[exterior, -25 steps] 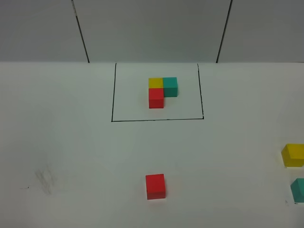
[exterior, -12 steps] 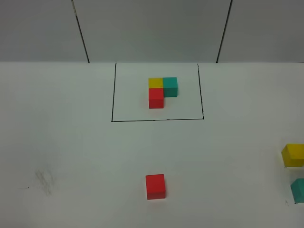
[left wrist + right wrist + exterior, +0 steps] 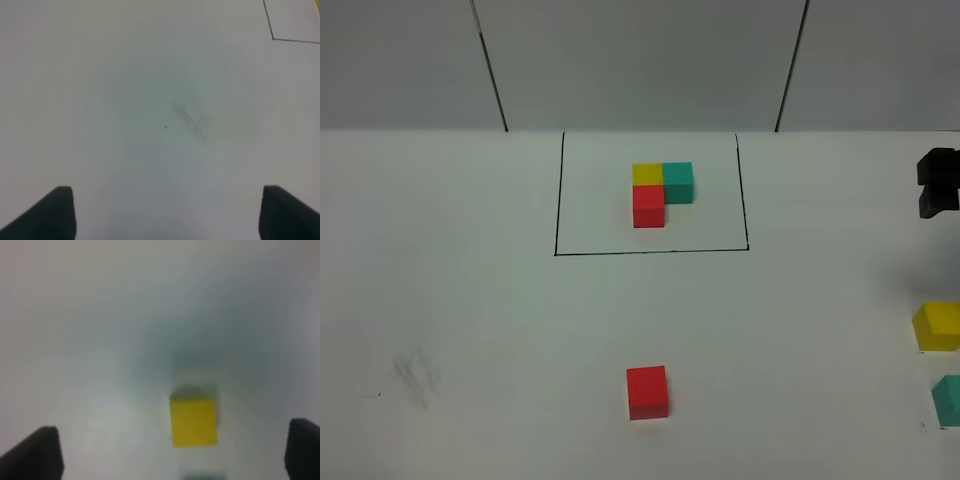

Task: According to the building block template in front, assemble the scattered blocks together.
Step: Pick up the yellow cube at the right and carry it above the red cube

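The building block template (image 3: 662,193), an L of yellow, teal and red cubes, sits inside a black drawn rectangle at the table's far middle. Of the scattered blocks, the red cube (image 3: 647,392) lies at the near middle. The yellow cube (image 3: 940,327) and the teal cube (image 3: 948,400) sit at the right edge, partly cut off. My right gripper (image 3: 173,440) hovers open above the yellow cube (image 3: 194,421), holding nothing. A black part of that arm (image 3: 938,183) shows at the right edge. My left gripper (image 3: 167,200) is open over bare table.
The white table carries a faint grey smudge (image 3: 415,380) at the near left, seen also as the smudge (image 3: 190,117) under the left gripper. A corner of the black rectangle (image 3: 273,38) shows in the left wrist view. A grey panelled wall stands behind the table.
A black part of my right arm has come into the exterior view at the right edge. No cube has moved.
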`<state>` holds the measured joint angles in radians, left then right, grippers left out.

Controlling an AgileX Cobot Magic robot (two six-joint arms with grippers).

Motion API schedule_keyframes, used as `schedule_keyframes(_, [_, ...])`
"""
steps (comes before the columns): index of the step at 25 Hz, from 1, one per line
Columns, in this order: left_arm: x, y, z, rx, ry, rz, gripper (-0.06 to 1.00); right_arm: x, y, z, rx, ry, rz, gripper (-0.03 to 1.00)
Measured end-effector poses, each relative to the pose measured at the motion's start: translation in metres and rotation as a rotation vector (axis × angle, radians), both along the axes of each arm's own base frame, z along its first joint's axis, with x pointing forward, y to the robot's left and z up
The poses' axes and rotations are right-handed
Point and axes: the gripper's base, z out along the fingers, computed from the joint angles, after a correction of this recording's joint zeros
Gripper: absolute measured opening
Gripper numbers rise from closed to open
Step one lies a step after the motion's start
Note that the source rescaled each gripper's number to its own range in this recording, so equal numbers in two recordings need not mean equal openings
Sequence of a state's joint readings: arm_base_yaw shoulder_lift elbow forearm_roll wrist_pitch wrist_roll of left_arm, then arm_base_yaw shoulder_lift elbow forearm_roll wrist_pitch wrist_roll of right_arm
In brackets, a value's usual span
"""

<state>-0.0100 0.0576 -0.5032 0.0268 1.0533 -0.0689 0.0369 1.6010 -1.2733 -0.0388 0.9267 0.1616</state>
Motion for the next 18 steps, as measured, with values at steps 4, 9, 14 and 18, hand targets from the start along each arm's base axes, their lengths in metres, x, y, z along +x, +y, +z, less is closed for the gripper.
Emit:
schedule_keyframes(4, [0.000,0.000,0.000,0.000,0.000,0.000,0.76,0.014,-0.012,-0.029,0.011,0.100,-0.042,0.83])
schedule_keyframes(9, [0.000,0.000,0.000,0.000,0.000,0.000,0.76,0.017,-0.020,-0.055,-0.007,0.225,-0.059,0.82])
schedule_keyframes(14, [0.000,0.000,0.000,0.000,0.000,0.000,0.76,0.020,-0.020,-0.069,-0.007,0.271,-0.060,0.82])
schedule_keyframes(18, [0.000,0.000,0.000,0.000,0.000,0.000,0.76,0.019,-0.020,-0.085,-0.008,0.313,-0.056,0.82])
